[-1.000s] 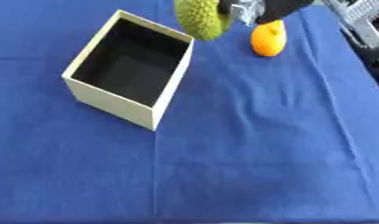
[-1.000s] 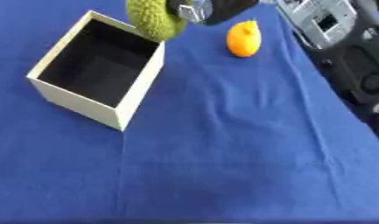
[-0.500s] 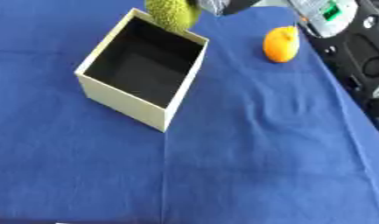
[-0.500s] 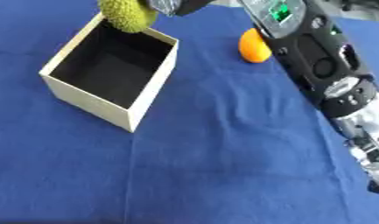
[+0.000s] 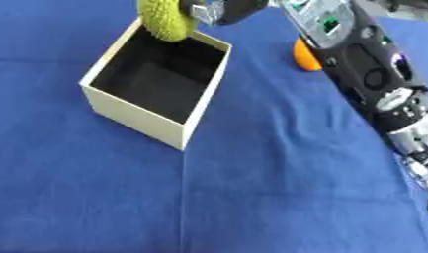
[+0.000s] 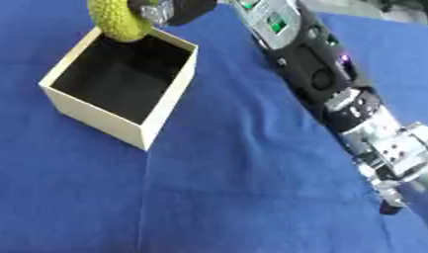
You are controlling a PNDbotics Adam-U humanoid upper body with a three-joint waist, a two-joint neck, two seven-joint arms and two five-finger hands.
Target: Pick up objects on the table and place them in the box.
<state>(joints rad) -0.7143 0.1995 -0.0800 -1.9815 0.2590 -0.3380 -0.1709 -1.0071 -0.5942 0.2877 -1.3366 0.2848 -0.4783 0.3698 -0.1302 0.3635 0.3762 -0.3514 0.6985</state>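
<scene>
Over the far rim of the open box (image 5: 135, 116): right hand (image 5: 219, 10) closed around a bumpy green fruit (image 5: 166, 20), held above the dark interior. Orange fruit (image 5: 303, 57) on blue cloth (image 5: 251, 188), partly behind the forearm.

arm: (image 6: 317, 74) long, mostly black, with rounded shells
lights: a small green panel (image 6: 276, 22) near the top and a tiny pink dot lower down
joints: (image 6: 386, 141) silver and grey metal blocks
hand: (image 5: 213, 9) black with silver parts
</scene>
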